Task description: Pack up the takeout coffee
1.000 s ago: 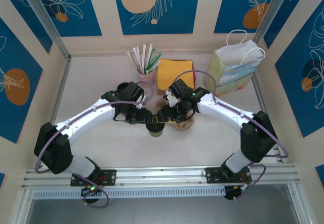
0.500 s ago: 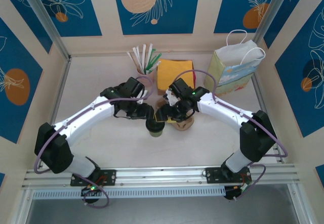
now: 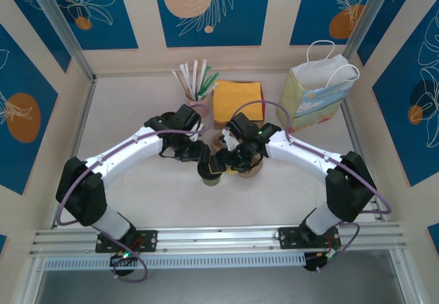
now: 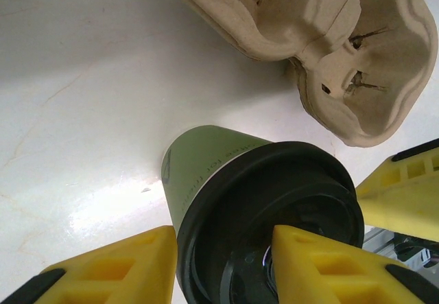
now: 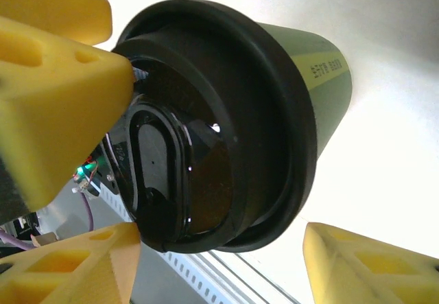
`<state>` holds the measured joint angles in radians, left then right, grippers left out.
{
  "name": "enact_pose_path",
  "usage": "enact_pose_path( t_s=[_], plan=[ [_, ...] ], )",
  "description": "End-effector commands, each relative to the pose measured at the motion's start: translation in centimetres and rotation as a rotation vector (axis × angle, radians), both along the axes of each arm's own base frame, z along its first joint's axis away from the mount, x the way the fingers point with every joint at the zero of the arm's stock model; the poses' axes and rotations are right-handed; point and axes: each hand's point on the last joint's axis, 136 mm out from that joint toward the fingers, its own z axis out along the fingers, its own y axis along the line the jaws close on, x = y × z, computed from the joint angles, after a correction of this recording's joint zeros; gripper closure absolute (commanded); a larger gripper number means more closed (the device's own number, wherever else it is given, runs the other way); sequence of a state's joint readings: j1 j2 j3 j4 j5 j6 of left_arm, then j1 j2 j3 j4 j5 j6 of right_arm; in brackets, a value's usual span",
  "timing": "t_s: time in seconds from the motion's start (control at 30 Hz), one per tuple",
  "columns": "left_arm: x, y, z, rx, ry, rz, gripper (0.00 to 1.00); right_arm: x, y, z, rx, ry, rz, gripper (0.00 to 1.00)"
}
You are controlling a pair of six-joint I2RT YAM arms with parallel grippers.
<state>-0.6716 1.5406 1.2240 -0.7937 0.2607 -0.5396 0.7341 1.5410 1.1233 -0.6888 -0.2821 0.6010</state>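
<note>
The left fingers point(image 4: 103, 270) are open at the black lid point(image 4: 274, 201) of the coffee cup point(image 4: 206, 163). They are standing fairly narrow, with one finger lying against the outside of the lid's rim and the other resting on the lid's top just inside that rim. The right fingers point(image 5: 370, 270) are spreading wide around the same lid from the opposite side; one of them is sitting clear of the rim with bright tabletop point(image 4: 82, 77) showing in between, and whether the other is touching the lid I cannot tell. The coffee cup is standing upright on the tabletop, near the middle between the two arms and just beside the cardboard cup carrier point(image 4: 384, 57), not in any of its pockets. Compared with a second ago, the cup is sitting in the same spot next to the carrier. The left fingers are now reaching further in toward it, close over the lid, with that arm's elbow swung inward. The right fingers have barely moved.
</note>
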Motion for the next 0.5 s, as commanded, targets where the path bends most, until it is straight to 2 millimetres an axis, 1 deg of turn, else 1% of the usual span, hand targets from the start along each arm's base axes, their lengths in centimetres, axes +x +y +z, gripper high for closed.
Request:
enact_pose_path(
  t_s=[0.0,0.17,0.47],
  plan=[
    [0.1,0.1,-0.1,0.001,-0.008,-0.02,0.61,-1.0,-0.2,-0.6,-0.009,0.042,0.014,0.38],
    [-0.5,0.5,-1.2,0.015,0.014,-0.017,0.63,-1.2,-0.5,-1.7,-0.034,0.05,0.022,0.41],
    [-1.6,1.4,-3.4,0.052,0.056,-0.017,0.64,-1.6,-1.4,-4.2,-0.097,0.075,0.025,0.43]
  ],
)
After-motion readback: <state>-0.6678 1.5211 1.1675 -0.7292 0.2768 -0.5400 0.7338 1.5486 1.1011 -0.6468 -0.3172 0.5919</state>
